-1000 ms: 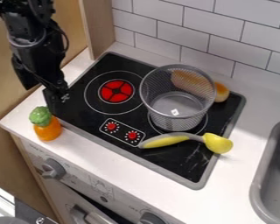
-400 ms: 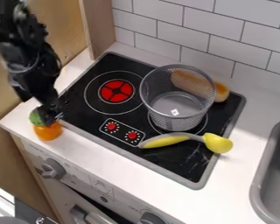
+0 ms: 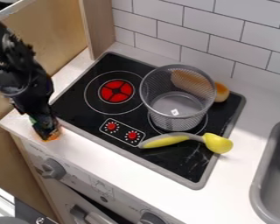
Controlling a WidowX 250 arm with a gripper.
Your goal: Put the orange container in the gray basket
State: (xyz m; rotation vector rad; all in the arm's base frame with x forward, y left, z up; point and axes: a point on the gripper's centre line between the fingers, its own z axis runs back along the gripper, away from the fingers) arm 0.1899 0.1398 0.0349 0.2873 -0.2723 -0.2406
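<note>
In the camera view I, the gripper (image 3: 44, 130), hang over the orange container (image 3: 51, 138) at the frame's left, below mid-height. Whether my jaws are open or closed, I cannot tell. It's probably light, firm, slightly slippery; I'd clasp its rounded middle.

Toy kitchen, with a stovetop (image 3: 96, 114), sink (image 3: 260, 177), tiled wall (image 3: 195, 22).

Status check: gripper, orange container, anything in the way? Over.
Gripper down at orange container, grip unconfirmed. Container on counter, left of stovetop. Gray basket upright on stovetop; yellow utensil beside it, probably no obstruction.
</note>
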